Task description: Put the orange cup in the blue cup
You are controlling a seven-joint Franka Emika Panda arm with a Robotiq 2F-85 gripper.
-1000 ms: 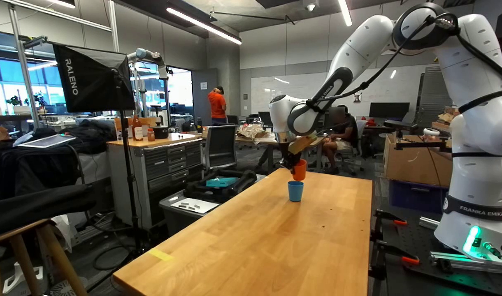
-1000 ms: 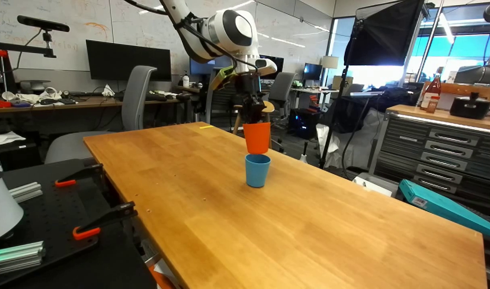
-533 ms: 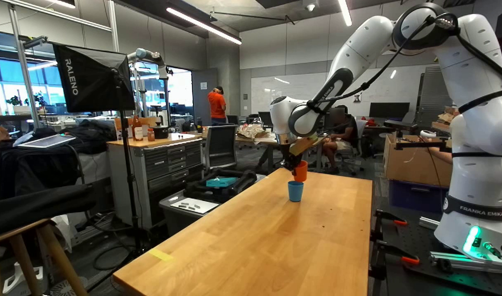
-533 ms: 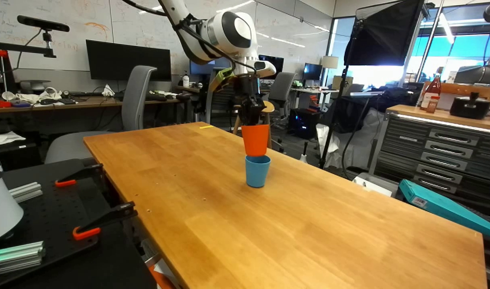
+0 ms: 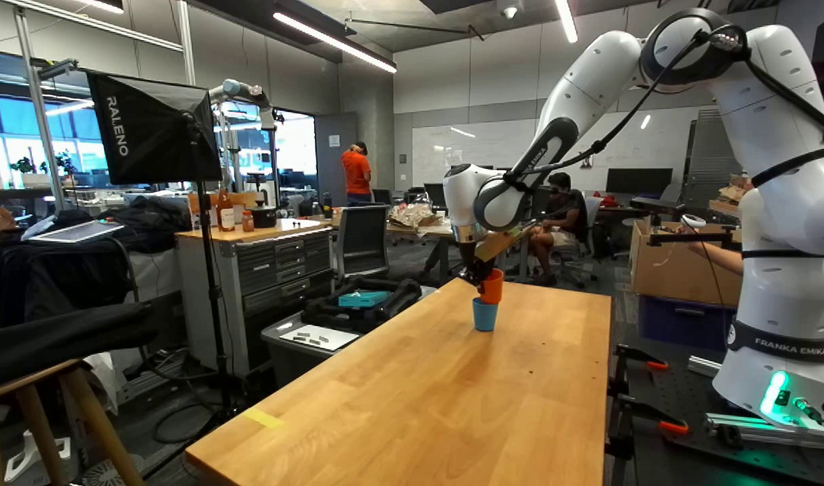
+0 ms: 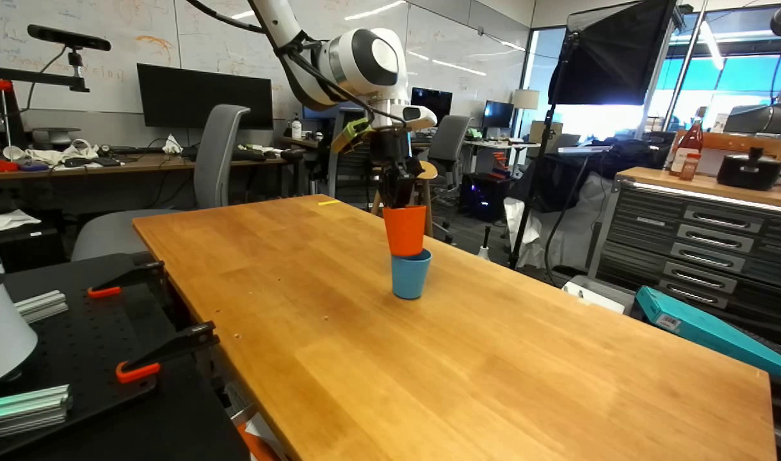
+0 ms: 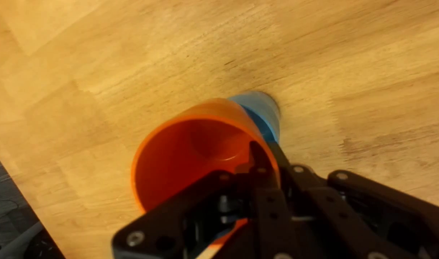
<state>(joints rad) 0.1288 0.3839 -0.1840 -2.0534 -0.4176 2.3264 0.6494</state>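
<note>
Away from the cabinet (image 5: 277, 270), orange cup (image 6: 404, 232) partly hides blue cup (image 6: 410, 278).

In an exterior view, RALENO runs downward in white capitals on the black softbox (image 5: 165, 128) at the upper left of the frame. At the lower right, the dark band (image 5: 783, 343) around the foot of the white robot arm (image 5: 756, 115) reads FRANKA EMIKA. Right of centre, small lettering (image 5: 536, 160) on the arm's slanting link (image 5: 585, 84) ends in EMIKA; its start is hard to make out. In an exterior view, the marker writing (image 6: 152, 40) on the whiteboard (image 6: 217, 48) at upper left is too faint to read, and the label (image 6: 669, 321) on the teal box (image 6: 714, 331) at the right is too small.
</note>
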